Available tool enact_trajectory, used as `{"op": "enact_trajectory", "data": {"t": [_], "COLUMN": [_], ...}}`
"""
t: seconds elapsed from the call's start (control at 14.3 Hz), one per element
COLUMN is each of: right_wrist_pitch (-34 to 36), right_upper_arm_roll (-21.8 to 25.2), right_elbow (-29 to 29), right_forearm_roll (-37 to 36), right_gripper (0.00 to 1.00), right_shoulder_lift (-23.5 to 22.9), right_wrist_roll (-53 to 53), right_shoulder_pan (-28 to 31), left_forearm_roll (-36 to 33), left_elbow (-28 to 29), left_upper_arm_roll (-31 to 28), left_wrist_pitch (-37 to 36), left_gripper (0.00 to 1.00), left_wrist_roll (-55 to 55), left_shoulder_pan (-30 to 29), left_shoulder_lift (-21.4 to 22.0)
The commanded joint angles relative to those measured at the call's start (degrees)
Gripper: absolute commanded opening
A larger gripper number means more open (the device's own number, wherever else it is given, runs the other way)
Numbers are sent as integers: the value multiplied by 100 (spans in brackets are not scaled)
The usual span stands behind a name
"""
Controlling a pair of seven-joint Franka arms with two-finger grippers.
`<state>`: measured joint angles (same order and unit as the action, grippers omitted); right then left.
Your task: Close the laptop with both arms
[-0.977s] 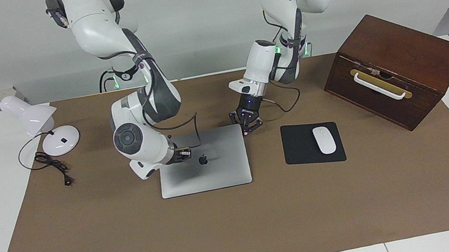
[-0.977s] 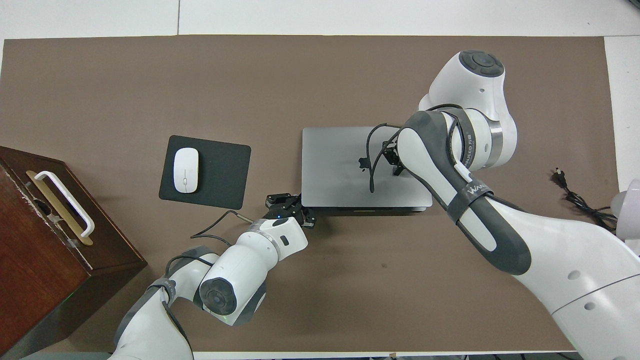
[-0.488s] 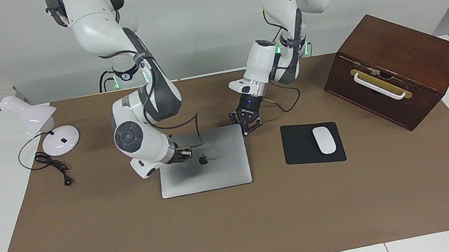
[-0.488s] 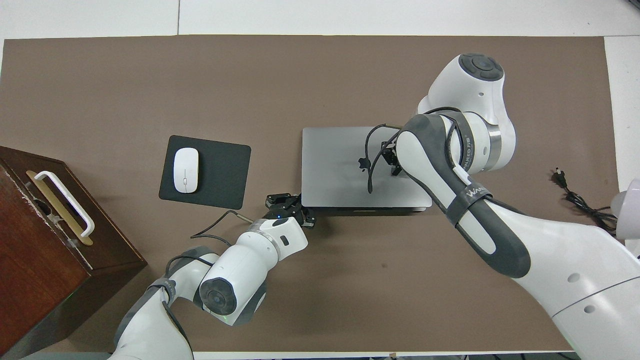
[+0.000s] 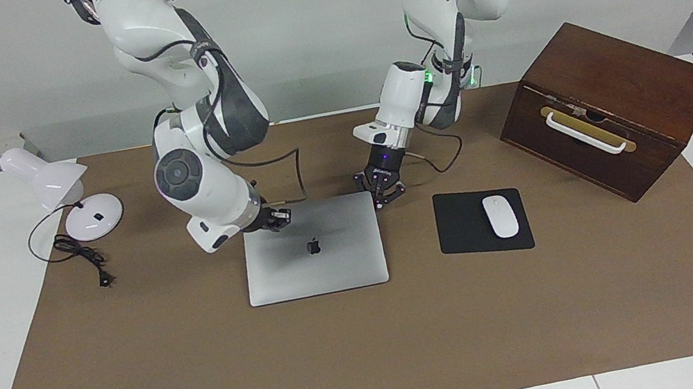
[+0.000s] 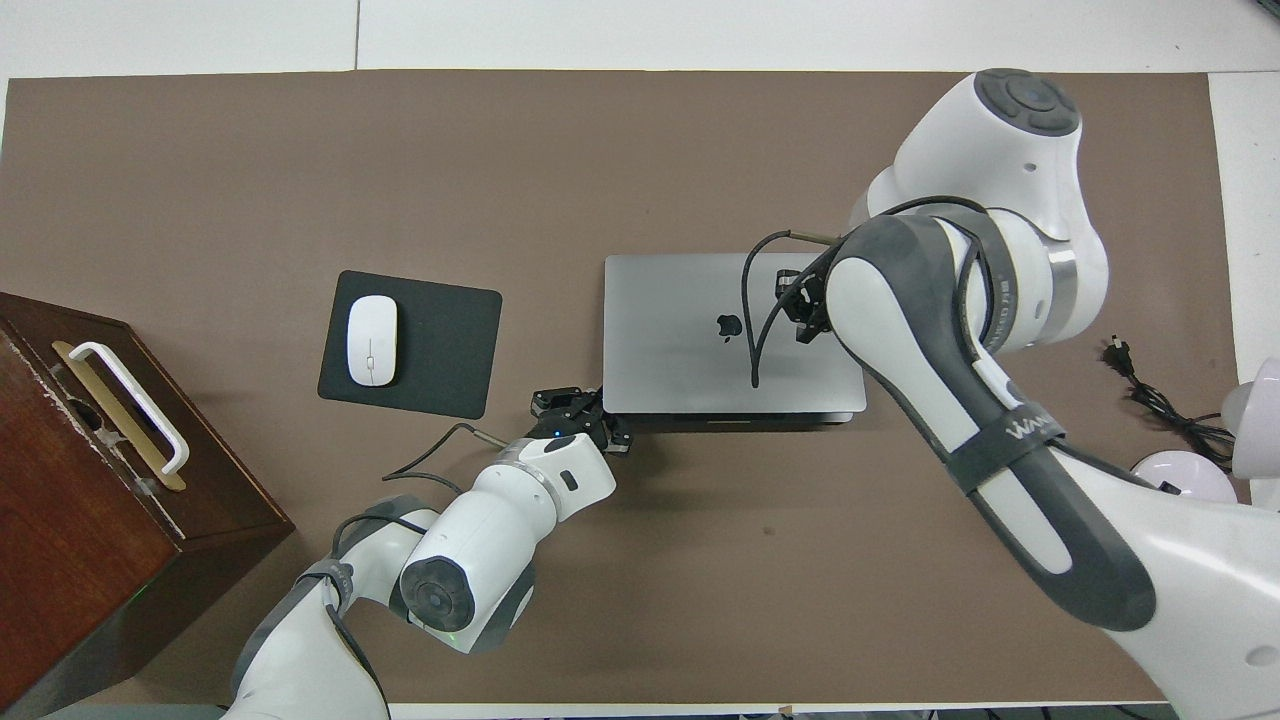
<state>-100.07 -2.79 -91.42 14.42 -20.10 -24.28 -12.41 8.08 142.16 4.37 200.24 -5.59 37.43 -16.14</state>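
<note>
The laptop (image 5: 329,261) lies shut and flat on the brown mat, its silver lid with the dark apple logo facing up; it also shows in the overhead view (image 6: 690,370). My right gripper (image 5: 280,218) hangs above the lid, toward the right arm's end, and shows in the overhead view (image 6: 800,310) beside the logo. My left gripper (image 5: 388,193) sits low at the laptop's corner nearest the robots, toward the left arm's end, with its fingers spread, and shows in the overhead view (image 6: 580,410).
A black mouse pad (image 5: 465,231) with a white mouse (image 5: 501,216) lies beside the laptop toward the left arm's end. A brown wooden box (image 5: 606,105) with a white handle stands past it. A white desk lamp (image 5: 56,183) and its cable (image 5: 79,257) lie at the right arm's end.
My right arm has lifted its gripper higher above the lid. The laptop and left gripper have not moved.
</note>
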Motion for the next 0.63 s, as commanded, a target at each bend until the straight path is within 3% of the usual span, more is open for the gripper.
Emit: {"op": "enact_trajectory", "data": {"t": [0.0,0.14,0.42,0.56], "right_wrist_pitch": [137,93,23,31], "right_upper_arm_roll": [42,85,85,121], "right_elbow": [71,89,308,326], "right_forearm_roll": [36,-140,-1290,-1328], "right_gripper": [0,0,0,0], "right_shoulder_lift": [330,437,586,770], "right_wrist_roll": [-112,-8,913,1336], "right_shoulder_pan": [98,229,344,502], "left_forearm_roll": [290,291,291,291], "left_elbow": [-110,-128,-110,-49], "left_upper_arm_roll": [-24,-15,-15,-7], "left_wrist_pitch": [50,50,33,7], "left_gripper": [0,0,0,0], "left_wrist_roll": [67,14,-232,-241], "left_shoulder_pan": [115,142,142,133], "left_shoulder_lift": [-302,-267,-144,-4]}}
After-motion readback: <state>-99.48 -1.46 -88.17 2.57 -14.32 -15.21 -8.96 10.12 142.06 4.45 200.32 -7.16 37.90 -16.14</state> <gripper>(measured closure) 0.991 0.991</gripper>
